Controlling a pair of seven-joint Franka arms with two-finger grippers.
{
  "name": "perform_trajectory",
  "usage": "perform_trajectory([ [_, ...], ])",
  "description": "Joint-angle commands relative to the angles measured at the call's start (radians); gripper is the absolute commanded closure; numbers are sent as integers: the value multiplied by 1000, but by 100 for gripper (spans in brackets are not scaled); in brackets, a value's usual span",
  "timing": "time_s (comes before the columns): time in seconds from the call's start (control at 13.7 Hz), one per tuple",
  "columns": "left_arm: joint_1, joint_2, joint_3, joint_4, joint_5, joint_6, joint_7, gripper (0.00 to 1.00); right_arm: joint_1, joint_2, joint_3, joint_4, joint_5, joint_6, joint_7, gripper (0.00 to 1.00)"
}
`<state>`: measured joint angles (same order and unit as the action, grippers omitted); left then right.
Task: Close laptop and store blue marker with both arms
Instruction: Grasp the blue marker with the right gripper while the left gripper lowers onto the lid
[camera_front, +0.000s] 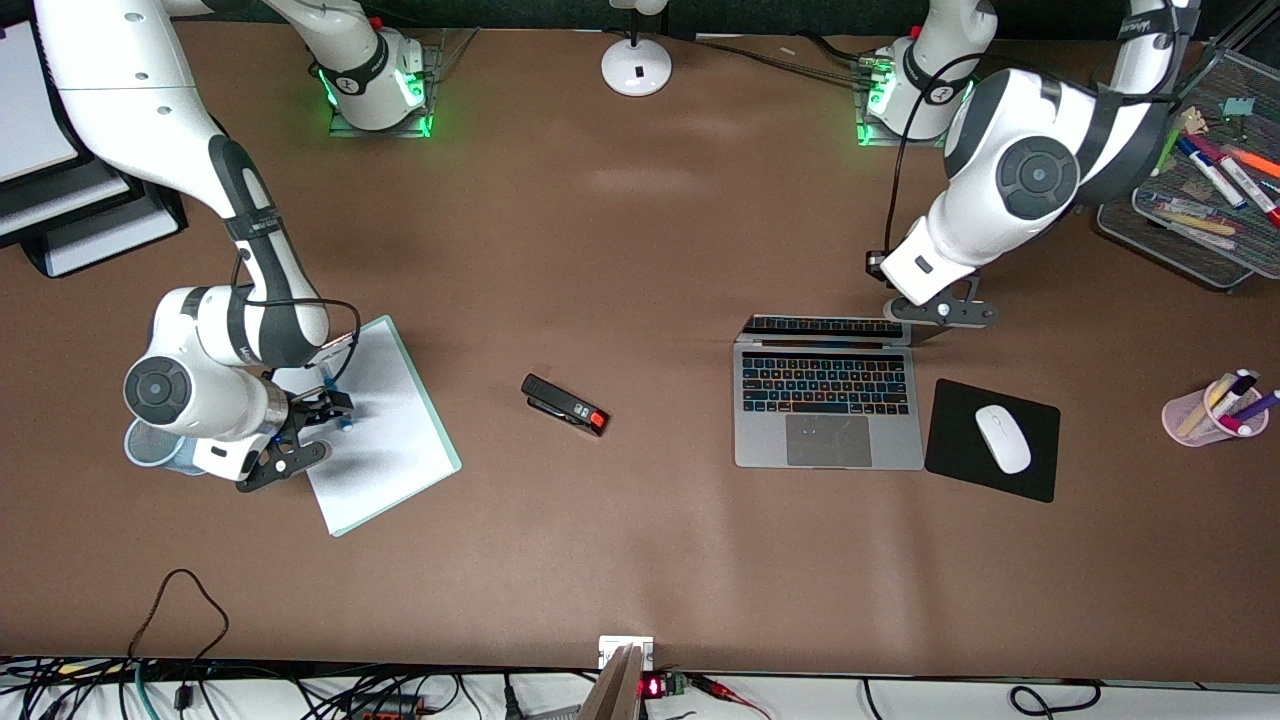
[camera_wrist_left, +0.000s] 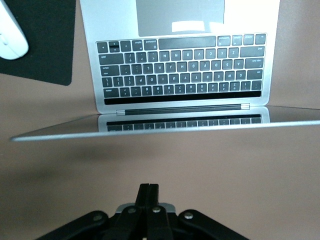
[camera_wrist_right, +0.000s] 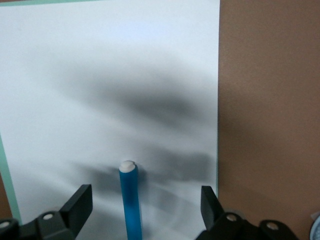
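Lying between the right claw's spread fingers, the blue marker goes ungripped.

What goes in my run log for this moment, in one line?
left gripper: shut, by laptop lid | right gripper: open around blue marker on white sheet

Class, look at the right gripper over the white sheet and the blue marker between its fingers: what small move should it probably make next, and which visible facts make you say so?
Probably close the fingers. The right gripper stands open over the white sheet, and the blue marker lies between its fingers, not yet gripped. The left gripper, shut, sits by the open laptop, whose lid is still up.
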<state>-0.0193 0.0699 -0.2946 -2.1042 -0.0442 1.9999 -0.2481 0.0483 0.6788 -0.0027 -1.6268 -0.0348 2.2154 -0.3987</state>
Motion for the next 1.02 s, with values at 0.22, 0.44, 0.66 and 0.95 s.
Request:
perform_trajectory([
  [0.22,4,99,-5,1,-19,195,-5,100,7,-4,0,2,-2,3,-12,22],
  [0.44,4,123,-5,10,-11,282,0,100,7,-4,0,-2,-7,-10,-17,23],
  [0.66,12,152,-5,29,-6,347,13,100,22,-4,0,-18,-5,-10,-19,26],
  [0.95,15,228,-3,116,-5,353,26,100,19,4,-2,-15,-5,1,-19,35],
])
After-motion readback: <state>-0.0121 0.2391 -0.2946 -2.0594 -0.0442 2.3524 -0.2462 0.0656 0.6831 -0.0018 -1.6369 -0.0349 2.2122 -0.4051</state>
